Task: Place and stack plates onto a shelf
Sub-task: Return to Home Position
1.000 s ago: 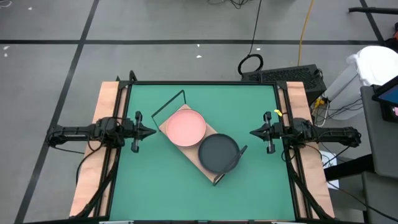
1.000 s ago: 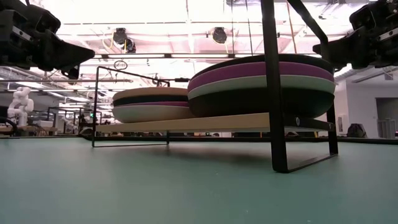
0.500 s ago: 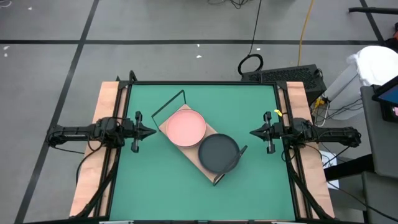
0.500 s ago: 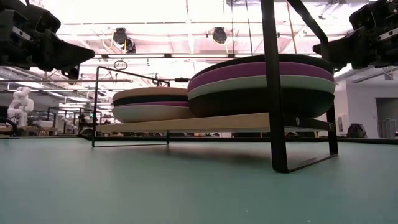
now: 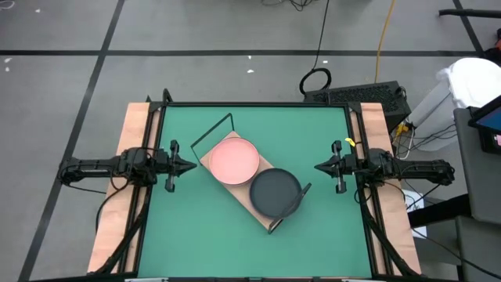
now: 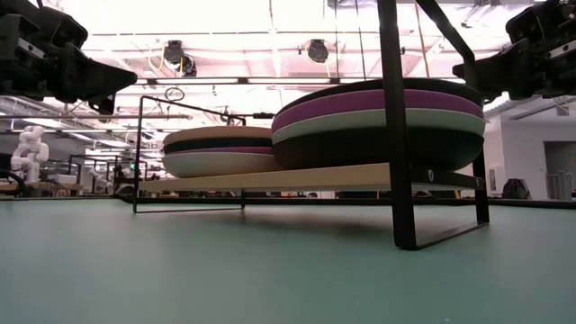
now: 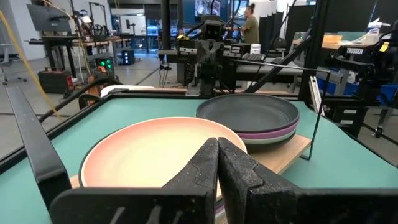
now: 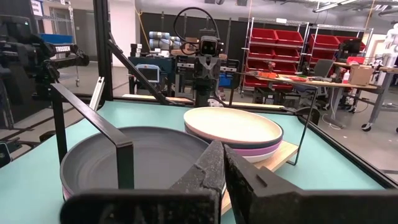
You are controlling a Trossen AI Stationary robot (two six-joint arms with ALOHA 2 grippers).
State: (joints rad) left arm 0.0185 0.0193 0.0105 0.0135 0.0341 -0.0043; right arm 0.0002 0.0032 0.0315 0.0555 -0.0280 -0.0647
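Zero movement shows across the last second on the flat green table (image 5: pixel 313 235). At nine o'clock, the left gripper (image 5: pixel 190 165) hovers clear of the table surface and points inward, its jaws pressed together on nothing. At the centre lies the rectangular light wood shelf with thin black wire ends (image 5: pixel 254 213), slanting from ten o'clock to five o'clock. Its ten o'clock end carries a stack of round plates topped by a pink one (image 5: pixel 233 159). Its five o'clock end carries a second stack topped by a dark grey one (image 5: pixel 275 193). The low view shows four layers in each stack. At three o'clock, the right gripper (image 5: pixel 319 166) mirrors the left, jaws together and empty. With all eight plates on the shelf and both grippers drawn back and motionless, the task looks finished.
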